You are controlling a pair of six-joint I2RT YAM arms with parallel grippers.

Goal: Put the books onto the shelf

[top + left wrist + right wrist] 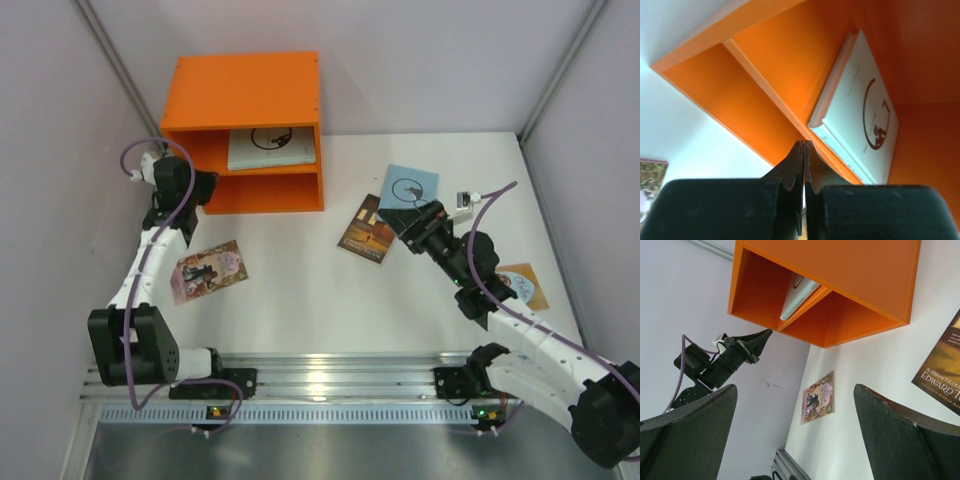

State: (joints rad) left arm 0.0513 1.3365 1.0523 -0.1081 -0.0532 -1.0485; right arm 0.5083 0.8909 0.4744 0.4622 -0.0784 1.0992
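One white tabletop carries the whole job. At its far left corner stands the shelf, open front toward the near edge, with two compartments split by one board. The left arm extends to the shelf's left front corner. The left jaws are pressed fully together and grip nothing. The right arm extends toward the far edge, right of centre. The right jaws are spread wide and empty, poised over the near corner of the pale blue book.

Step in hand, as judged: push the shelved pale book further in with the closed left jaws. After that, lift the pale blue book with the right arm.
- Lower until one jaw meets the tabletop just outside the book's edge.
- Tip that edge up, then close across the thin section.
- Do not catch the dark brown book, which lies just beside it.
- Carry the book flat and enter a compartment edge first.
- Keep the left arm out of the opening then.

Orientation:
- **Shelved pale book**: flat in the upper compartment, cover up, long axis along the shelf front.
- **Pale blue book:** long axis cannot be read, since the jaws cover part of it.
- **Dark brown book:** long axis runs near to far, slightly slanted.
- **Pinkish book**: lies toward the left edge, long axis roughly parallel to the near edge.
- **Orange book**: lies near the right edge, partly hidden by the right arm.
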